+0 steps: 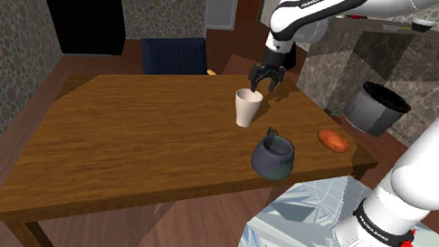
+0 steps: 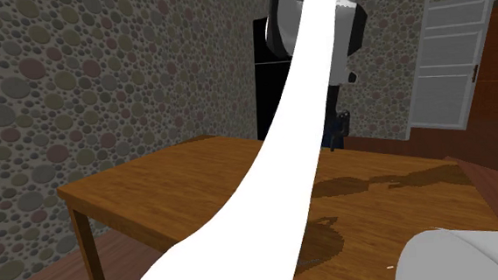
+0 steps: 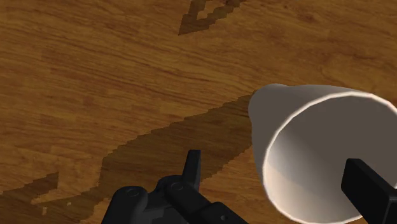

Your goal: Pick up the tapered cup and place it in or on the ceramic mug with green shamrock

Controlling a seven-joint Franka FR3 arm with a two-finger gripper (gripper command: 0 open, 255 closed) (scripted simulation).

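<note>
A pale tapered cup (image 1: 247, 109) stands upright on the wooden table (image 1: 131, 149), towards its far side. My black gripper (image 1: 262, 86) hangs just above the cup's rim, a little beyond it, fingers apart and holding nothing. In the wrist view the cup (image 3: 318, 153) opens up towards the camera. One fingertip (image 3: 192, 167) is over bare wood beside it and the other (image 3: 372, 188) is over its mouth, so the gripper (image 3: 280, 181) straddles the near rim without touching. The mug (image 1: 273, 154) is drawn dark blue-grey. It sits nearer the stand, a short way from the cup.
An orange lump (image 1: 332, 141) lies near the table's corner at the shoulder view's right. Beyond the far edge stands a blue chair (image 1: 174, 54), and a grey pot (image 1: 378, 108) sits on the floor beside a stone counter. My white arm link (image 2: 301, 158) crosses the second exterior view.
</note>
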